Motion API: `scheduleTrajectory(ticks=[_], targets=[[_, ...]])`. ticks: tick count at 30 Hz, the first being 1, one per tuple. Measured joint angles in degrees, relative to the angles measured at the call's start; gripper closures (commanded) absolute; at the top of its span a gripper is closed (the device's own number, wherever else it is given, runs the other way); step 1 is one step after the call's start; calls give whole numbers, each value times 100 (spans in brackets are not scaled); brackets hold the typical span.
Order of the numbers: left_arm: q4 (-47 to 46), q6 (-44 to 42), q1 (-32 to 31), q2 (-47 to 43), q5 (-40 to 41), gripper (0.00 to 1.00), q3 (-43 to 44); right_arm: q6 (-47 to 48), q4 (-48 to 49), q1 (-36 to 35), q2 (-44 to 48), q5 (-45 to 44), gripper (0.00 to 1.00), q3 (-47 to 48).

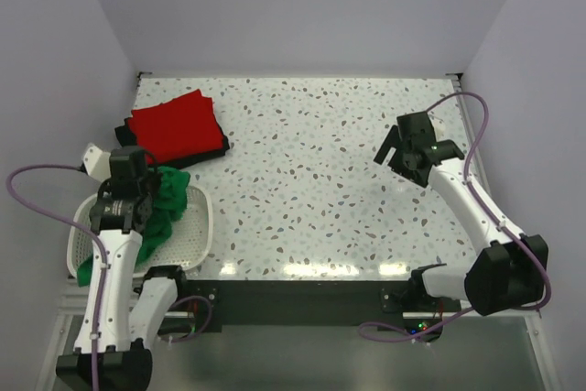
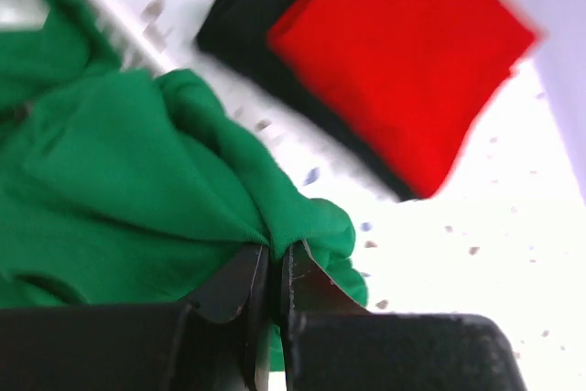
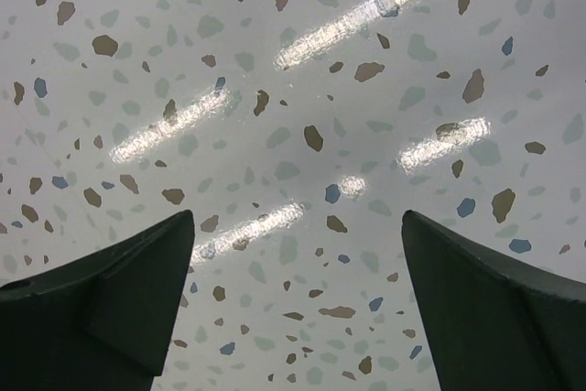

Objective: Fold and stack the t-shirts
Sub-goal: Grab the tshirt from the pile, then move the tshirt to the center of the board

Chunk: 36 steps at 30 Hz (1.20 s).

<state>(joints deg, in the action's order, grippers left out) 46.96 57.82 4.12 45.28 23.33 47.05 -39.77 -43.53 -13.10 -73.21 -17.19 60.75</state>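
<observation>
A crumpled green t-shirt (image 1: 163,211) (image 2: 137,180) spills over the rim of the white basket (image 1: 200,226) at the near left. My left gripper (image 1: 137,191) (image 2: 275,258) is shut on a fold of it. Further back on the left lies a folded red t-shirt (image 1: 176,125) (image 2: 403,52) on top of a folded black t-shirt (image 1: 218,146) (image 2: 265,25). My right gripper (image 1: 396,148) (image 3: 298,226) hangs open over bare tabletop on the right, nothing between its fingers.
The speckled tabletop (image 1: 320,180) (image 3: 293,89) runs between the two arms. Grey walls close in the back and both sides. The basket stands at the table's near left corner, beside the left arm's base.
</observation>
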Motion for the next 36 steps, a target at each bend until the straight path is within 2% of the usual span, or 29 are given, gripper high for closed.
scheduleTrajectory(ticks=[5,13,21,26,31,32,34,35,36], targets=[[-376,-660,2,20,-269,100,1060,7,55,0,-68,48,1,33],[-1403,-1449,-74,1274,-2065,100,2804,44,83,0,-63,28,1,120],[-2229,-1665,-1526,2356,-3388,100,4183,59,72,0,55,-9,1,129],[-2868,-1641,-2157,2828,-4068,100,4962,55,57,4,210,-90,1,129],[-4109,-1222,-2575,3058,-5134,100,5123,37,-15,4,444,-243,1,129],[-4518,-1091,-2592,3040,-5383,97,4957,33,-31,7,494,-282,1,129],[-5499,-603,-2597,2992,-6019,79,4391,15,-66,11,603,-334,1,129],[-5984,-420,-2592,2964,-6358,63,4000,7,-81,13,658,-354,1,129],[-6201,-374,-2583,2951,-6629,53,3683,-7,-90,17,695,-385,1,129]])
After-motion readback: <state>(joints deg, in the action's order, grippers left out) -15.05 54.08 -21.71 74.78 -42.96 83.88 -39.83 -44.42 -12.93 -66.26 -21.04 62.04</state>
